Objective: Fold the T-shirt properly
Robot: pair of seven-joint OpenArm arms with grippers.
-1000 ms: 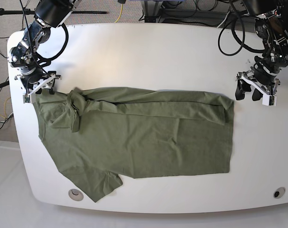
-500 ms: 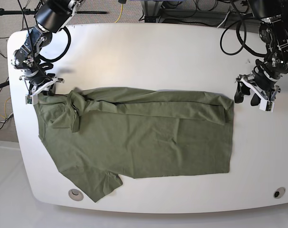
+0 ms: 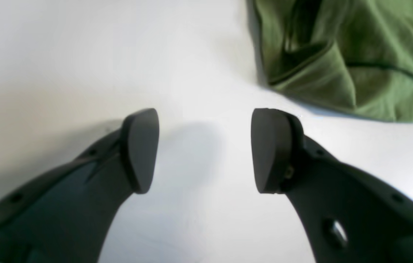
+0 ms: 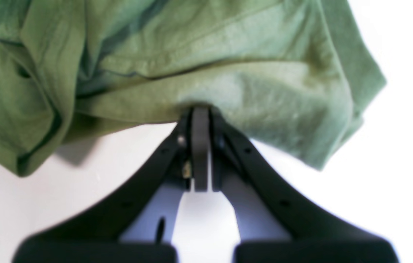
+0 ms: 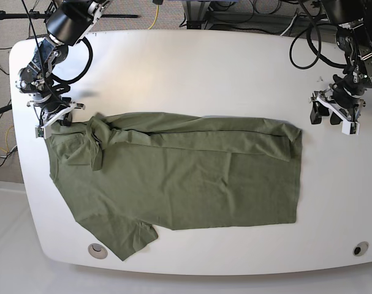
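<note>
Olive-green cotton covers about a third of the white table (image 5: 192, 61): the T-shirt (image 5: 186, 184) lies flat across its middle, its far long edge folded over toward the near side, one short sleeve sticking out at the near left and the neck end bunched at the far left.

At that far left corner of the cloth the right gripper (image 5: 51, 119) is above the table. Seen from its wrist camera, the two black fingers (image 4: 201, 146) are pressed together on the edge of the fabric, and a rumpled fold of the T-shirt (image 4: 199, 80) fans out from the pinch point, so it is clenched on the shirt.

Over at the far right, the left gripper (image 5: 333, 116) sits above bare table just beyond the shirt's right end, not touching the cloth. Its wrist camera shows both dark pads (image 3: 140, 149) standing wide apart with only white tabletop between them, and the corner of the shirt (image 3: 337, 62) lying ahead and to one side, near but clear of the fingertips.
</note>
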